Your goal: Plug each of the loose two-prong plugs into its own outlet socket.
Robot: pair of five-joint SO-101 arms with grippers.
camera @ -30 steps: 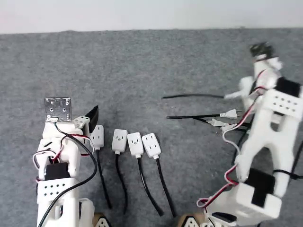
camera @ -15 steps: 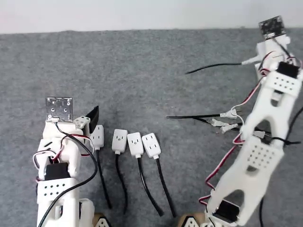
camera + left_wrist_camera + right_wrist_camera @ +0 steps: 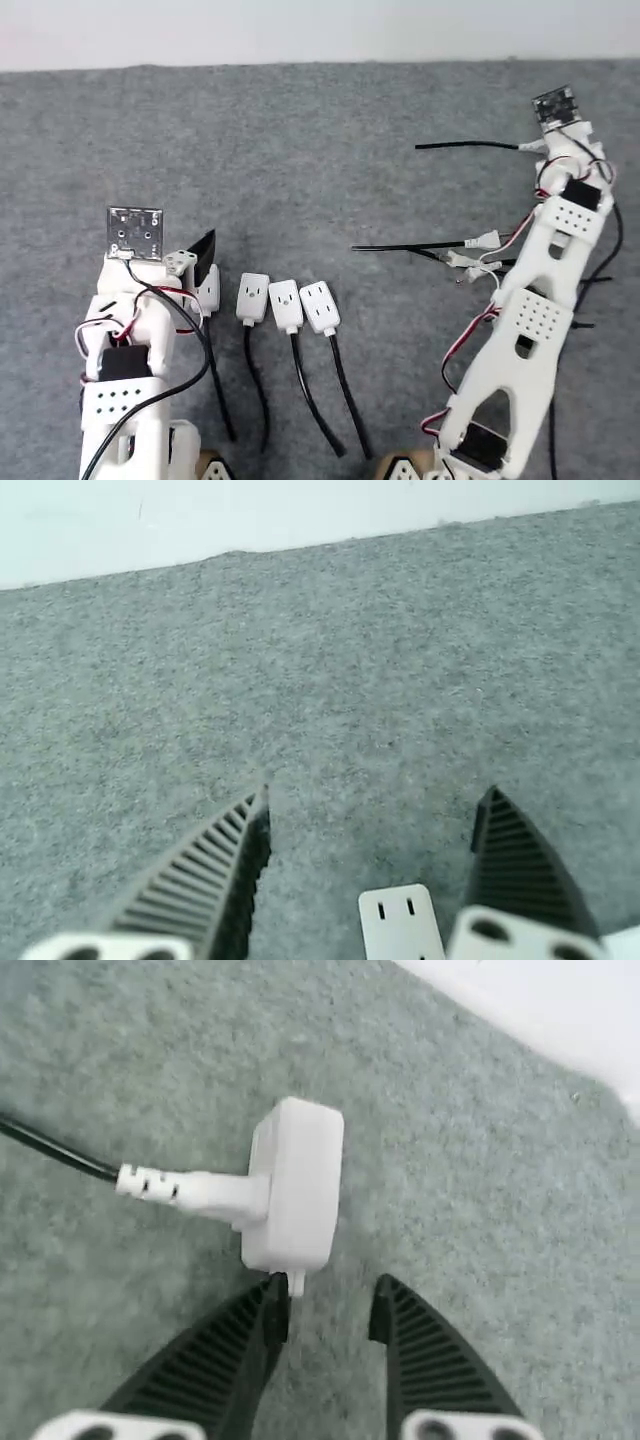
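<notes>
Four white outlet sockets lie in a row, black cords trailing toward the near edge: the leftmost socket (image 3: pixel 209 290) (image 3: pixel 400 925), a second (image 3: pixel 252 297), a third (image 3: pixel 286 303) and a fourth (image 3: pixel 320 306). My left gripper (image 3: pixel 192 262) (image 3: pixel 376 805) is open, straddling the leftmost socket without touching it. My right arm (image 3: pixel 560 215) stretches to the far right. Its gripper (image 3: pixel 330 1295) is open a little, fingertips just behind a white plug (image 3: pixel 293 1185) (image 3: pixel 530 147). One prong sits against a fingertip (image 3: pixel 272 1305). Three more plugs (image 3: pixel 487 240) (image 3: pixel 465 262) lie beside the arm.
Grey carpet (image 3: pixel 320 160) covers the table up to a white wall at the back. The held-out plug's black cord (image 3: pixel 470 146) runs left across the carpet. Cords of two other plugs (image 3: pixel 400 246) stretch left toward the middle.
My right arm swung out from the three lying plugs to the far right, taking one plug and its cord along. The left arm crept slightly to the right.
</notes>
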